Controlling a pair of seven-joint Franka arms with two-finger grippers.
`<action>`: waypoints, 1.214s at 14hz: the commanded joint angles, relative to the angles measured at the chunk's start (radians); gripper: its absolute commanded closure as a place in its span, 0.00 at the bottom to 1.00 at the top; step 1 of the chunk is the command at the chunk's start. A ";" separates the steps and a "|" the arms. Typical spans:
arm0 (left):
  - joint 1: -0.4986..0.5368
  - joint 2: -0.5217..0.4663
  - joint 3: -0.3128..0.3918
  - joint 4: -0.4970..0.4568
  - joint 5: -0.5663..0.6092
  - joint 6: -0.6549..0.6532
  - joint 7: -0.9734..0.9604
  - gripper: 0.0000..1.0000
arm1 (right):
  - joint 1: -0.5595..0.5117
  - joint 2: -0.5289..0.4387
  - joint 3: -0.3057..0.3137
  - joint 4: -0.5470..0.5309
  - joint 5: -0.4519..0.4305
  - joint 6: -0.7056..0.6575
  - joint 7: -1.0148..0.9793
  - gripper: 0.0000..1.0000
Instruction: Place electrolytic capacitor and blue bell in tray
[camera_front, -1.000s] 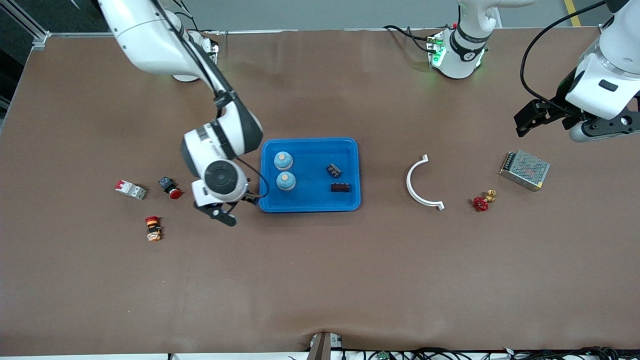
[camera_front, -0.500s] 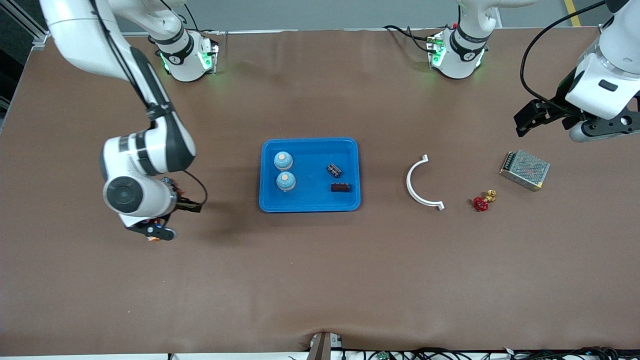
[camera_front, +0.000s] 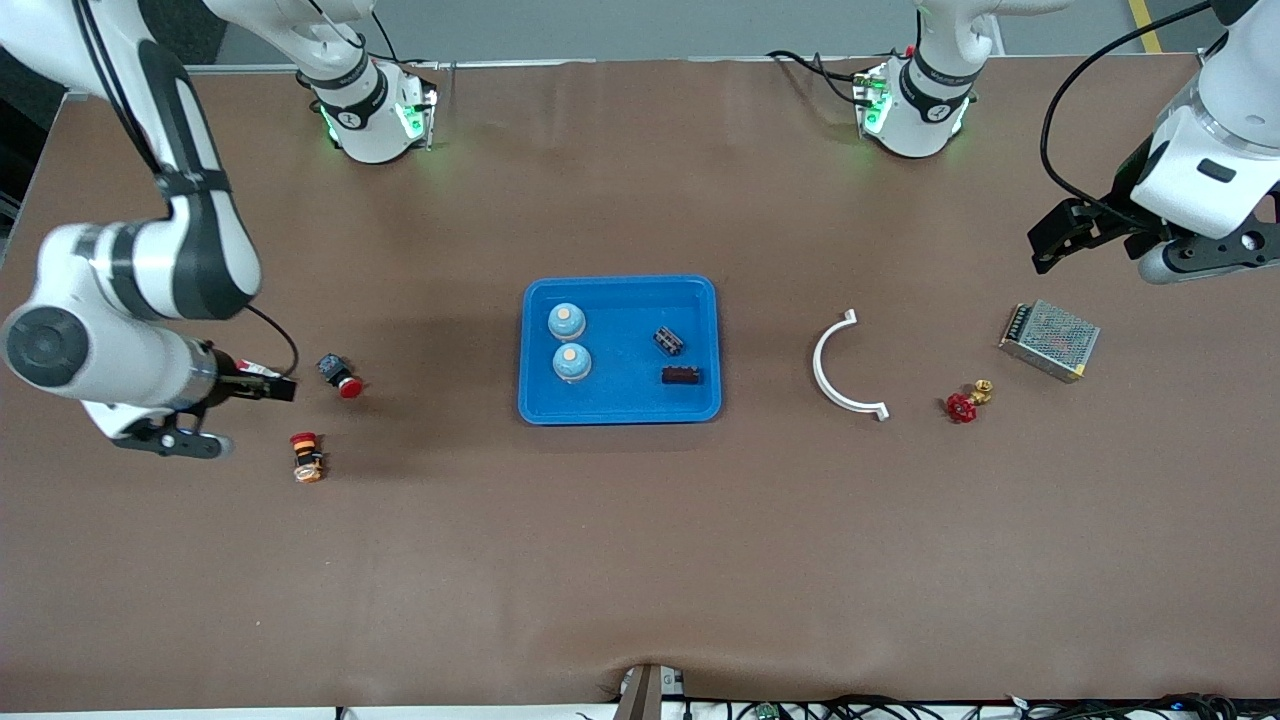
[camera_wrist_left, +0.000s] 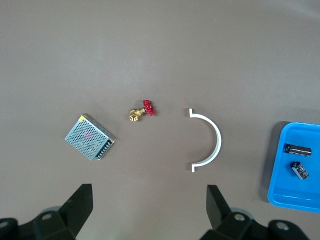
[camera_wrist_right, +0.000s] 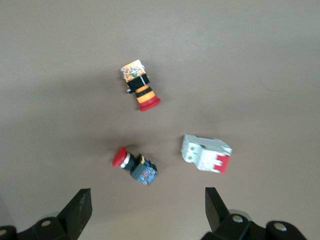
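- Two blue bells (camera_front: 567, 321) (camera_front: 571, 362) and two dark capacitors (camera_front: 668, 341) (camera_front: 681, 376) lie inside the blue tray (camera_front: 618, 411) at mid-bench; nothing of the task appears left outside it, so the placing looks done.
- Right gripper (camera_wrist_right: 145, 212): fingers wide apart, empty, up over the right arm's end of the bench, above a white breaker (camera_wrist_right: 206, 153) and two red push-buttons (camera_wrist_right: 135, 166) (camera_wrist_right: 139, 90).
- Left gripper (camera_wrist_left: 149, 212): fingers spread, empty, waiting over the left arm's end, above a mesh-cased box (camera_wrist_left: 90, 136), a red-handled valve (camera_wrist_left: 143, 110) and a white curved bracket (camera_wrist_left: 206, 139).
- Both grippers are well apart from the tray; the right one is nearer.
- Capacitors lie on their sides, one slanted across the tray.
- Bench (camera_front: 640, 560): flat brown mat, ample room round the tray.
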 joint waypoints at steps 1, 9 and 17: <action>0.002 -0.021 0.000 -0.009 -0.014 -0.010 0.015 0.00 | -0.010 -0.150 0.024 -0.063 -0.007 -0.042 0.003 0.00; 0.002 -0.021 0.000 -0.009 -0.014 -0.010 0.015 0.00 | -0.036 -0.265 0.020 0.117 0.005 -0.270 -0.058 0.00; 0.003 -0.022 0.000 -0.009 -0.014 -0.012 0.015 0.00 | -0.099 -0.265 -0.004 0.220 0.073 -0.383 -0.112 0.00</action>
